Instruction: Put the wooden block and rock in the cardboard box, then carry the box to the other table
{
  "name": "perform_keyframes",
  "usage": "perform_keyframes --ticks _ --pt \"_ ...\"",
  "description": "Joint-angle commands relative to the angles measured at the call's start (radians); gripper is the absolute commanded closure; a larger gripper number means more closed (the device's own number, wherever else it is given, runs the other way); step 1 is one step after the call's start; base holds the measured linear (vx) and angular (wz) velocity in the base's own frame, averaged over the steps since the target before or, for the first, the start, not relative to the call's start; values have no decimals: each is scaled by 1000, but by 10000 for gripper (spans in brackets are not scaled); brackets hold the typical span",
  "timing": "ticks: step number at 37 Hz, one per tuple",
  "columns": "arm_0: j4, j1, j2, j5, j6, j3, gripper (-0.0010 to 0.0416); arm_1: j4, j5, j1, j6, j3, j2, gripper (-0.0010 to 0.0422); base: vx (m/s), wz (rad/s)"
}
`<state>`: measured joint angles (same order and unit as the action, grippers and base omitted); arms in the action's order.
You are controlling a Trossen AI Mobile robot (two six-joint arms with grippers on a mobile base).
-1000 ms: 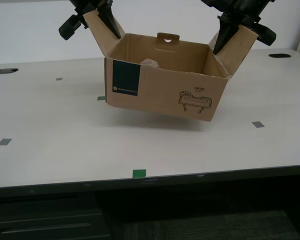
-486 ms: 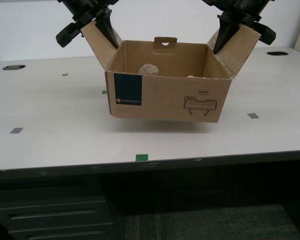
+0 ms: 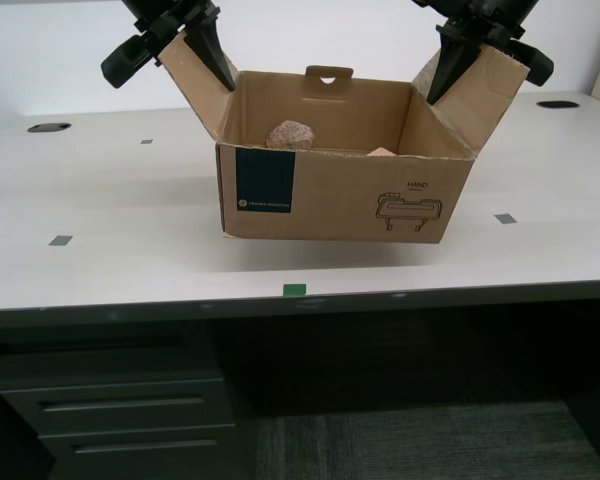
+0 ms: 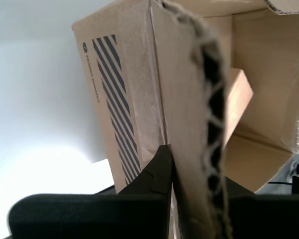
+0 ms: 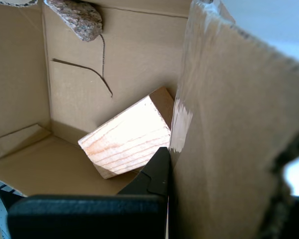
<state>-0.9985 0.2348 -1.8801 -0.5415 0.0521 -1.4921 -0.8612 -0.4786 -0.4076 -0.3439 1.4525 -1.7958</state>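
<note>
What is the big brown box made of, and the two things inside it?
The cardboard box looks like corrugated cardboard: its torn flap edge shows wavy layers. The wooden block looks like pale bare wood, with grain lines across its face. The rock looks like rough, speckled pinkish-brown stone.

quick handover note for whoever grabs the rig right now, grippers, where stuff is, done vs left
My first gripper: shut on a flap of the cardboard box, at the exterior view's right.
My second gripper: shut on the opposite flap.
The rock and the wooden block lie inside the box, which looks lifted just off the tabletop.
Done: loading.
Left: carry it to the other table, not in view.
</note>
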Motion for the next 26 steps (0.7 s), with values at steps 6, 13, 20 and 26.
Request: perform_keyframes --ticks 6,13,20,26 --pt "-4 1 15 -12 -6 -1 407 -11 -1 -13 -2 1 2 414 -110 -19" --pt "-1 1 25 -12 -1 -1 407 -12 0 -18 -25 0 2 414 -125 -36" --pt "3 2 25 -12 1 -1 407 -8 5 -21 -27 0 2 414 -147 -55" --pt "3 2 25 -12 2 -1 407 -9 16 -21 -30 0 2 414 -161 -55"
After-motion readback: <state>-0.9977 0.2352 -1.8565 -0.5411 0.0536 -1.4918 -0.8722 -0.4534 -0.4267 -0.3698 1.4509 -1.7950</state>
